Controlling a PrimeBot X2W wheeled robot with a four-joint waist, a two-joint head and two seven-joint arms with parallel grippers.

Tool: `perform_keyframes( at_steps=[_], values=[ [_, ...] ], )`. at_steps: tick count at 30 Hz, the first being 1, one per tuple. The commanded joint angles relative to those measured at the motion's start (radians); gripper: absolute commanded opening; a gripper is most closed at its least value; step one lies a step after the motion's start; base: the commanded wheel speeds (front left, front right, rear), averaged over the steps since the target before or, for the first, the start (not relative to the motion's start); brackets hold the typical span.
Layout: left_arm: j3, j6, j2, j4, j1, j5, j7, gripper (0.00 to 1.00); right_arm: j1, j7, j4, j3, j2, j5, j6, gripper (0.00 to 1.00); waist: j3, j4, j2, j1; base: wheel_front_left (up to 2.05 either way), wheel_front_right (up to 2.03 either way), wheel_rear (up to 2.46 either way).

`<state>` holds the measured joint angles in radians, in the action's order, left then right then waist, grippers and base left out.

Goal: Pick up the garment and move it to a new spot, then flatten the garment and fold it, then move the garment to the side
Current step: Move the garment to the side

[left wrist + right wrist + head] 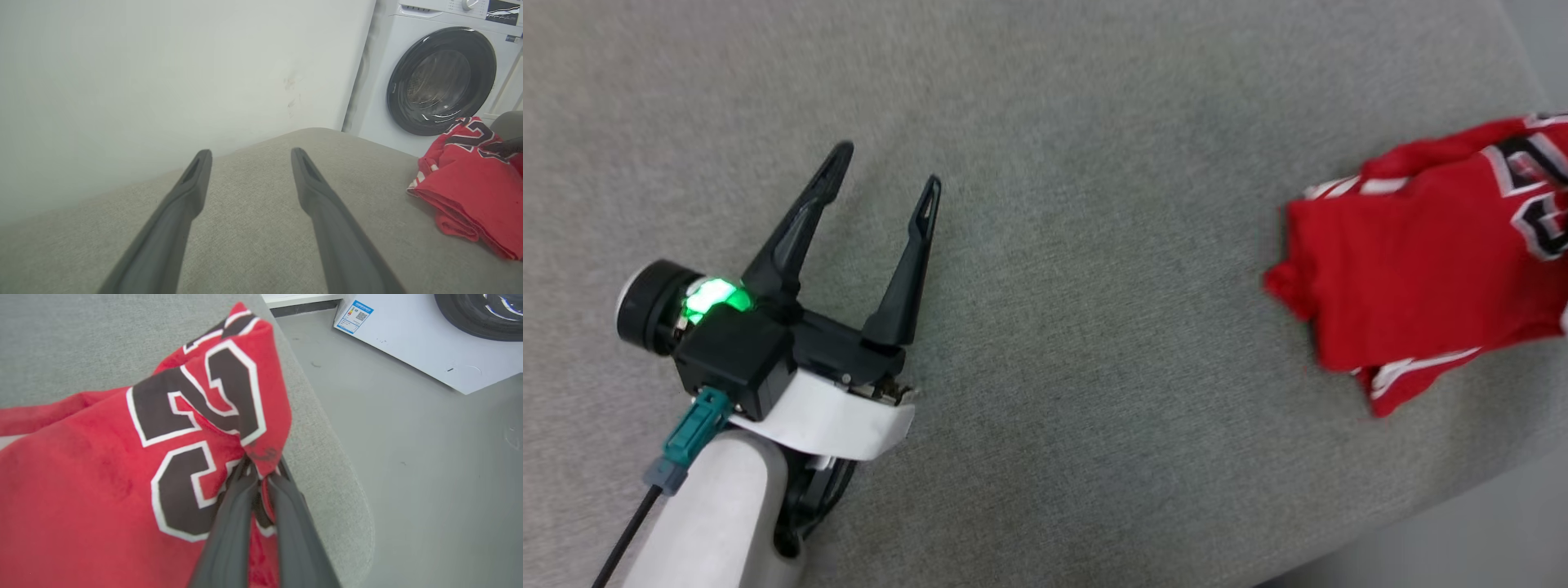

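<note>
Head view: one left gripper [889, 165] seen at 8 o'clock, two dark fingers spread wide, nothing held. One garment [1413, 269], red, bunched, seen at 3 o'clock on grey padded surface [1094, 367], well apart from left gripper.

Left wrist view: two fingers seen wide apart above surface. Garment seen at 4 o'clock; one washing machine [441, 81] at 1 o'clock.

Right wrist view: one right gripper [263, 469] seen at 6 o'clock, two fingers pinched on garment fold beside two black, white-outlined digits, near surface edge.
</note>
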<state>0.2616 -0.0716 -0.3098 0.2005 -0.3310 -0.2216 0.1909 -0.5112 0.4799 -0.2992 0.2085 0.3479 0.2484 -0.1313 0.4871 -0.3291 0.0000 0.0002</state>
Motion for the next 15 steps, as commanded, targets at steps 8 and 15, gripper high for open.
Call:
perform_keyframes(
  at_steps=[8, 15],
  values=[
    [0.033, -0.024, -0.023, 0.033, -0.1, 0.023, -0.007, 1.0, -0.108, -0.025, -0.046, 0.158, 0.014, -0.089, 0.001, 0.0, 0.144, 0.038, 0.0, -0.0002, 0.0, 0.0, 0.0],
    [0.041, -0.023, -0.023, 0.013, -0.114, 0.02, 0.007, 1.0, -0.116, -0.057, -0.09, 0.219, -0.031, -0.15, 0.001, 0.49, 0.148, 0.054, 0.0, -0.0002, 0.0, 0.0, 0.0]
  ],
)
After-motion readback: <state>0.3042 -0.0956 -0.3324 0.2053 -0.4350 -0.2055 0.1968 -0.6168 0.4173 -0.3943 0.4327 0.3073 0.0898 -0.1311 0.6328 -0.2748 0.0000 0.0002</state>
